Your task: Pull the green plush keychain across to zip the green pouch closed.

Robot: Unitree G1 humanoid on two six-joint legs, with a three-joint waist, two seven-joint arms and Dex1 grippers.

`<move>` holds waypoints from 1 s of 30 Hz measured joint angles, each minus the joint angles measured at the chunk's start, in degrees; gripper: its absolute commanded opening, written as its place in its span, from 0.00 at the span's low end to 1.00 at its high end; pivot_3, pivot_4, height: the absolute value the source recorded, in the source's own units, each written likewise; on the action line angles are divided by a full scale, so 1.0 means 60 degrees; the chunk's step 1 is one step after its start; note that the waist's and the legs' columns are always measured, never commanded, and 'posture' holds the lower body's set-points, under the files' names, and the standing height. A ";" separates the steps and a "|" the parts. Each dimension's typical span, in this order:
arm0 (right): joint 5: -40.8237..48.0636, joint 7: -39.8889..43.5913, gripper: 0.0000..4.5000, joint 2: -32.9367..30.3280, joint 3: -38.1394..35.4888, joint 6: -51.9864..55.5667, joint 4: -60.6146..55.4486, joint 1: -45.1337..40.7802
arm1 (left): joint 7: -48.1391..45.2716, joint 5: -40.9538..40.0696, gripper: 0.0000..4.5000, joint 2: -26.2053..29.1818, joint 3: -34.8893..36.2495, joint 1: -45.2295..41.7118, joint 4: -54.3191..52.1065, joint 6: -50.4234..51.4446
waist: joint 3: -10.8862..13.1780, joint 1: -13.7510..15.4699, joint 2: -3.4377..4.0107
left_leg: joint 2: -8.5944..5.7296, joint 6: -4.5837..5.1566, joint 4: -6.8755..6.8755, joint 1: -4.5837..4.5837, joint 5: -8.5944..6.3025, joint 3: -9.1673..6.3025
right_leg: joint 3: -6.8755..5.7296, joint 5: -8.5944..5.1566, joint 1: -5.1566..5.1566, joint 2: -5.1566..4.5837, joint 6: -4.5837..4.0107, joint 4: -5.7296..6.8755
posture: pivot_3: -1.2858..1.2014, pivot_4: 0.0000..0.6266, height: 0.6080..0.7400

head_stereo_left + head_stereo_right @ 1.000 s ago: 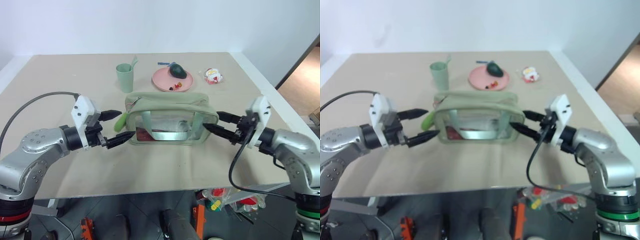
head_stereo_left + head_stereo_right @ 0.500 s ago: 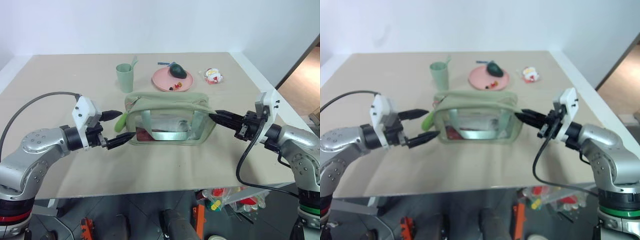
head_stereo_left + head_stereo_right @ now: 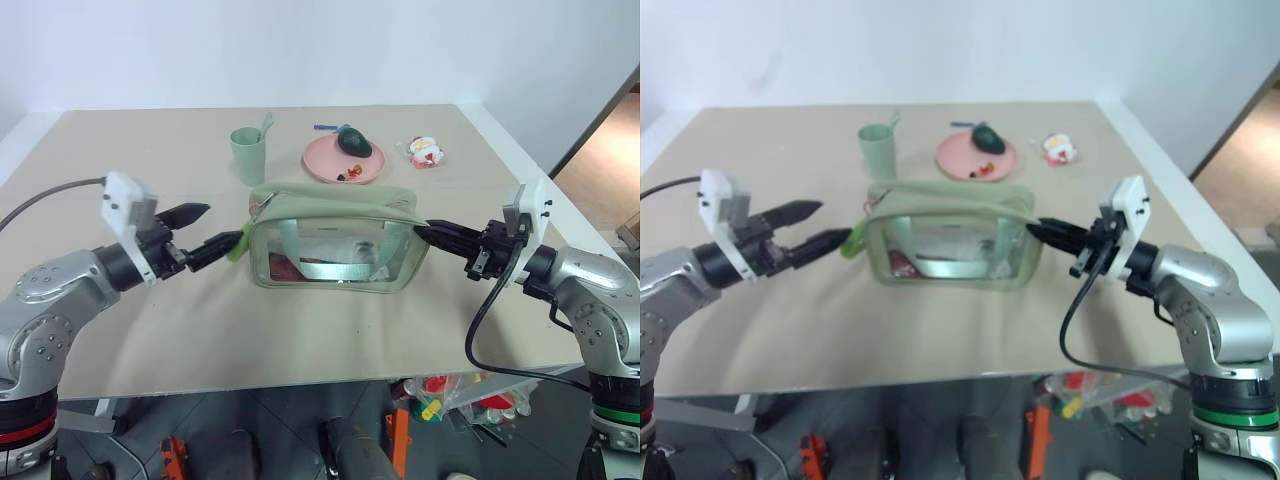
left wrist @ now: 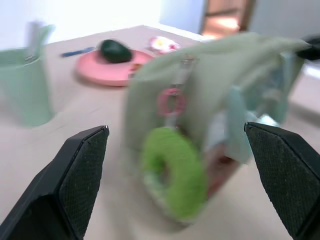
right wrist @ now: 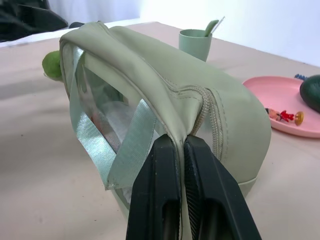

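The right gripper [image 5: 179, 150] pinches the 3 o'clock end of the green pouch [image 3: 335, 235], the left gripper [image 3: 212, 228] waits wide open beside the green plush keychain [image 4: 174, 176] at 9 o'clock, so the zip pull is not yet started.

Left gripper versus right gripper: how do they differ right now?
The left gripper stands open, holding nothing; the right gripper is shut on the green pouch at its end seam. The left sits at the end with the green plush keychain, the right at the opposite end. Both point level toward the pouch.
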 measured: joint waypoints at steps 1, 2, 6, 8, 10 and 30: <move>-0.0037 0.0005 0.02 0.0000 0.0018 -0.0052 0.0003 -0.0003 | 0.0155 0.0007 1.00 -0.0121 0.0006 0.0161 0.0173 0.0099 | 0.0000 -0.0001 0.0000 | 0.0000 0.0000 0.0000 -0.0002 0.0000 -0.0001 | -0.0001 0.0000 -0.0001 0.0000 0.0000 0.0000 | 0.52 0.24 1.00; -0.0076 0.0005 0.02 0.0000 0.0038 -0.0074 0.0003 -0.0020 | 0.0248 0.0009 1.00 -0.0220 -0.0004 0.0272 0.0242 0.0163 | 0.0000 -0.0001 -0.0001 | 0.0000 0.0000 0.0000 -0.0002 0.0000 -0.0002 | -0.0002 -0.0001 -0.0001 0.0000 -0.0002 0.0000 | 0.52 0.24 1.00; -0.0148 0.0005 0.02 0.0000 0.0112 -0.0140 0.0003 -0.0098 | 0.0394 0.0009 1.00 -0.0536 -0.0363 0.0389 0.0284 0.0306 | -0.0002 0.0002 -0.0006 | -0.0002 0.0000 0.0003 -0.0001 0.0000 0.0000 | 0.0001 -0.0010 0.0001 -0.0001 -0.0020 0.0000 | 0.52 0.24 1.00; -0.0177 0.0007 0.02 -0.0001 0.0134 -0.0143 0.0001 -0.0089 | 0.0180 0.0142 1.00 -0.0550 -0.0625 0.0485 0.0282 0.0156 | -0.0002 -0.0012 -0.0005 | -0.0002 0.0000 0.0001 0.0003 0.0000 0.0004 | 0.0007 -0.0009 -0.0001 0.0001 -0.0026 0.0000 | 0.52 0.24 1.00; -0.0184 0.0007 0.02 -0.0001 0.0136 -0.0142 -0.0001 -0.0088 | -0.0005 0.0226 1.00 -0.0670 -0.0771 0.0595 0.0280 -0.0097 | -0.0002 -0.0013 -0.0005 | 0.0001 0.0000 0.0000 0.0002 0.0000 0.0002 | 0.0005 -0.0009 -0.0001 0.0003 -0.0028 0.0000 | 0.52 0.24 1.00; -0.0191 0.0027 0.00 -0.0109 0.0129 -0.0322 -0.0132 0.0193 | -0.0566 0.0769 0.88 -0.0619 -0.1442 0.0081 -0.0002 -0.0682 | -0.0002 -0.0022 -0.0006 | -0.0003 0.0000 0.0002 0.0005 0.0000 0.0001 | 0.0017 -0.0007 0.0001 0.0008 -0.0027 0.0000 | 0.52 0.24 1.00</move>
